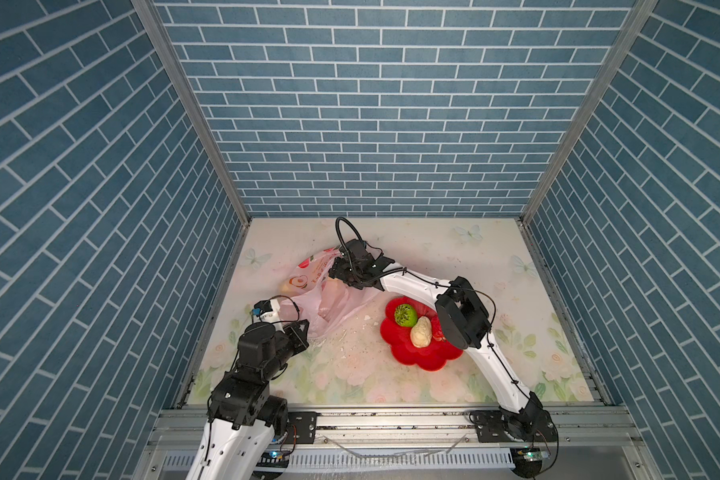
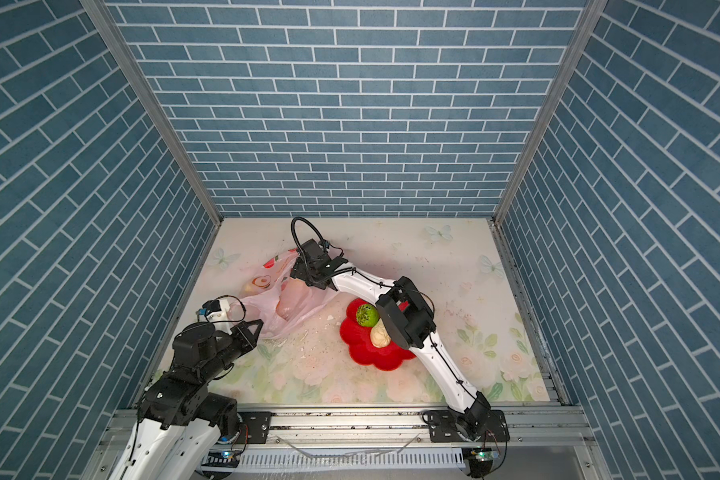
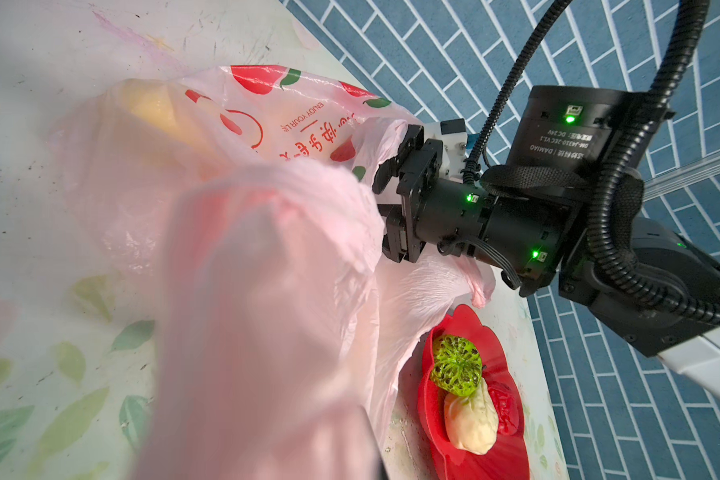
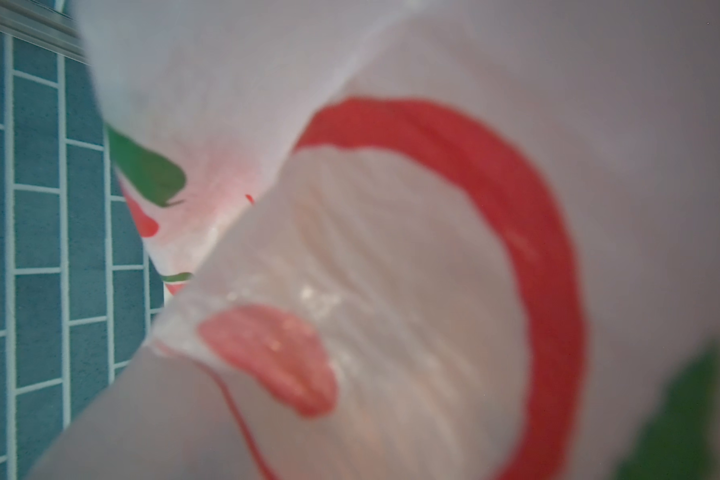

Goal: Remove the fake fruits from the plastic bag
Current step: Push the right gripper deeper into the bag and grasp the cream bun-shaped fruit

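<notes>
- The left arm (image 1: pixel 262 349) is rising from the near left corner. It is folding tightly at the elbow and pointing its wrist forward and rightward at the near edge of the plastic bag (image 1: pixel 329 303).
- The left gripper (image 1: pixel 305 328) is pinching closed on that edge. In the left wrist view the pale-pink film is draping over the fingers and hiding them.
- The right arm (image 1: pixel 491 357) is leaning from the near right corner over the red bowl (image 1: pixel 429 359). It is bending at a black elbow and stretching its forearm leftward across the middle to the bag's far side.
- The right gripper (image 3: pixel 387 208) is standing with its jaws wide apart among the bag's folds (the tips are disappearing behind plastic, so what lies between them cannot be told).
- The bag is lying crumpled on the flowered table (image 1: pixel 454 257), left of the bowl, and a yellowish fruit (image 3: pixel 154 108) is showing through its film.
- A green fruit (image 1: pixel 405 316), a cream fruit (image 1: pixel 420 332) and a red fruit (image 3: pixel 504 405) are sitting side by side in the bowl.
- The right wrist view is showing blurred bag film close up and a strip of blue tiled wall.
</notes>
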Tool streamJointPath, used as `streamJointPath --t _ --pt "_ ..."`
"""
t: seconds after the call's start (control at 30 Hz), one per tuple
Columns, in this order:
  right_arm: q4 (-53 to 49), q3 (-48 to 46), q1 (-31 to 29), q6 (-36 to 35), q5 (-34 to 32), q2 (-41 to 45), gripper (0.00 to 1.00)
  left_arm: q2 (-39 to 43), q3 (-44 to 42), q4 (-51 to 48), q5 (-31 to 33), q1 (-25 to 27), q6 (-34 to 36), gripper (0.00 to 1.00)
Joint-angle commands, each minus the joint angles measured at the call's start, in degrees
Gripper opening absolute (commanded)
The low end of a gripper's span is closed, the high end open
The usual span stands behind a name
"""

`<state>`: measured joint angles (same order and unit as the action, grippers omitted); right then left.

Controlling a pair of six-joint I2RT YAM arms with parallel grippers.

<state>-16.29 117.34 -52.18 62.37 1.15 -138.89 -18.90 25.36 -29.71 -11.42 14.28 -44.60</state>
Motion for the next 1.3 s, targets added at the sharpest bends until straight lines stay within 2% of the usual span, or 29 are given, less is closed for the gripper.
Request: streamJointPath --t 0.0,0.27,0.6,0.9,1.07,1.27 --pt "-2.82 5.48 0.16 -2.08 0.44 -2.28 0.79 0.15 1.15 0.19 -1.37 0.22 -0.05 0.0" --pt "-7.48 15.71 0.5 -3.77 1.31 -8.06 0.81 2.84 1.44 -2.93 -5.69 0.22 0.0 0.0" --pt "-8.83 19.81 0.89 -3.67 1.29 -11.32 0.82 4.57 1.26 -4.71 -7.51 0.22 0.13 0.0" --pt "-5.18 22.89 1.35 -3.68 3.46 -14.56 0.81 5.62 0.34 -5.64 -10.29 0.23 0.1 0.0" --pt "-5.42 26.72 1.42 -3.35 3.51 -17.57 0.79 5.53 -0.05 -5.42 -11.06 0.22 0.26 0.0" --pt "-3.76 27.06 1.38 -2.55 5.35 -18.52 0.74 5.62 -0.54 -5.62 -11.51 0.22 0.11 0.0"
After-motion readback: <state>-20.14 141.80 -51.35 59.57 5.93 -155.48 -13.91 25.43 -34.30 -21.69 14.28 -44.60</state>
